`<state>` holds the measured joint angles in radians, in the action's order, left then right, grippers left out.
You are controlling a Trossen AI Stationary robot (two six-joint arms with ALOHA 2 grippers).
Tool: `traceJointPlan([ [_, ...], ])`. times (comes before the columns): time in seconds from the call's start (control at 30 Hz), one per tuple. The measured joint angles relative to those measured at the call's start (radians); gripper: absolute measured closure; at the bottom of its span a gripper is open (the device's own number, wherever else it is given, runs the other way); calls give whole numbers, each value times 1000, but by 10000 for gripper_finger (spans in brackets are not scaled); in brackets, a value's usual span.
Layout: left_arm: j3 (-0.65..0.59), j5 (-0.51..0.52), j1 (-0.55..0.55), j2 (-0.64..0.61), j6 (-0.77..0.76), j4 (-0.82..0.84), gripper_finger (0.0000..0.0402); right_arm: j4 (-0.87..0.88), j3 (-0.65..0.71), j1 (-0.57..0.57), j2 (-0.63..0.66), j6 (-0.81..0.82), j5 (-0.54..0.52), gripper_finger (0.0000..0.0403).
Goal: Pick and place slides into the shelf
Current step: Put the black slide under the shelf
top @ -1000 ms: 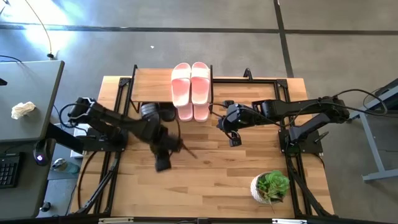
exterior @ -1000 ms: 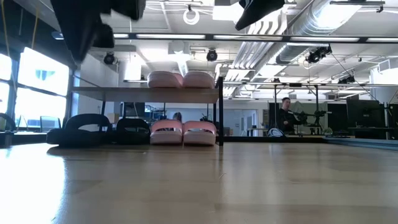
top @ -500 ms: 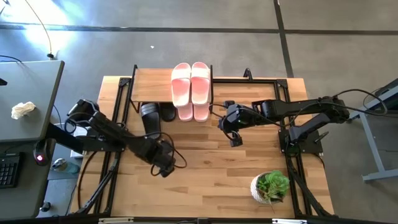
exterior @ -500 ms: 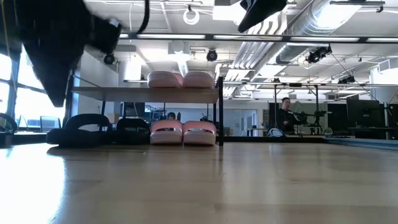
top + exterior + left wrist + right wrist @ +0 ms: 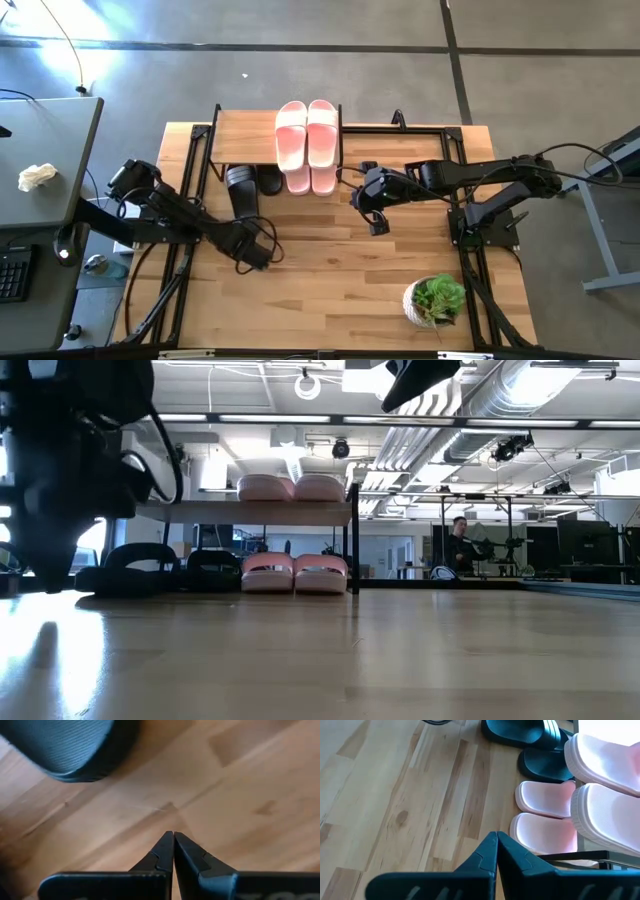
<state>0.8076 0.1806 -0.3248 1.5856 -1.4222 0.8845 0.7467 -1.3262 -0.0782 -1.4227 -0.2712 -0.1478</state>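
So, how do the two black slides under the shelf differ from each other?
The left black slide sticks out far past the shelf board, while the right black slide is mostly tucked beneath it. The left one also lies slightly angled, whereas the right one sits closer beside the lower pink pair. Both are black, rest on the tabletop, and are touched by no gripper.
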Motion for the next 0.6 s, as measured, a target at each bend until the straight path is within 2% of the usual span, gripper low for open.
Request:
traceJointPlan([
  [0.2, -52, 17, 37, 0, -22, -7, 401, -4, 0, 0, 0, -8, 0, 403],
  [0.5, -65, 17, 141, -3, 53, -17, 401, -3, 0, 0, 0, -10, 0, 403],
  [0.6, -70, 85, 183, 1, 80, 0, 401, -3, 0, 0, 0, -10, 0, 403],
])
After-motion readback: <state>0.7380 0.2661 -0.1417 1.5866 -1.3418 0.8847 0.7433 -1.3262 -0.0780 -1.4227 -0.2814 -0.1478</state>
